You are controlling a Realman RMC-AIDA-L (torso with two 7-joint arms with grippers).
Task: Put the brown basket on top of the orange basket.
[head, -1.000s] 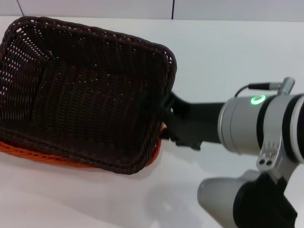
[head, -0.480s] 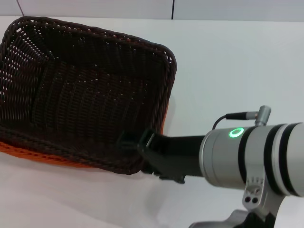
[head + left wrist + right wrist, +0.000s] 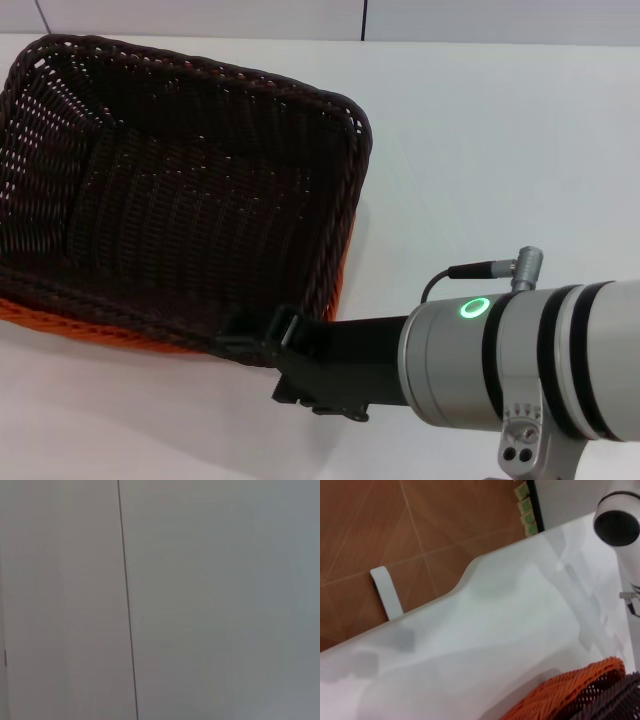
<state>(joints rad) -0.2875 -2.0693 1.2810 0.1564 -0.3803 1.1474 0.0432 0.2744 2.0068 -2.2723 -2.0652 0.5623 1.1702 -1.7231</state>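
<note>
— Where's the brown basket (image 3: pixel 180 200) right now?

— Sitting nested in the orange basket (image 3: pixel 90 330), on the left half of the white table (image 3: pixel 500 150). The dark one fills nearly all of it. All you see of the orange one from above is a thin strip peeking out under the near rim, plus a sliver down by the near right corner.

— Is it level?

— It looks a bit tipped, the near edge sitting lower than the far one, though I couldn't swear to it from here. The braided rim is whole all the way round and nothing lies inside it.

— And the arm?

— The right arm reaches in from the right, low and near, a silver sleeve with a green ring lit on it. Its black right gripper (image 3: pixel 240 343) is at the near right corner of the baskets, just at the rim of the brown one.

— Pinching the rim, or let go?

— I can't tell. The fingers blend into the dark weave there.

— Anything from the arm's own camera?

— The table edge, brown floor tiles beyond it, and a corner of both baskets, orange rim (image 3: pixel 570 690) outside, brown weave (image 3: pixel 610 700) inside.

— The left gripper?

— Not in sight. Its camera shows only a plain grey wall with a thin dark seam.
</note>
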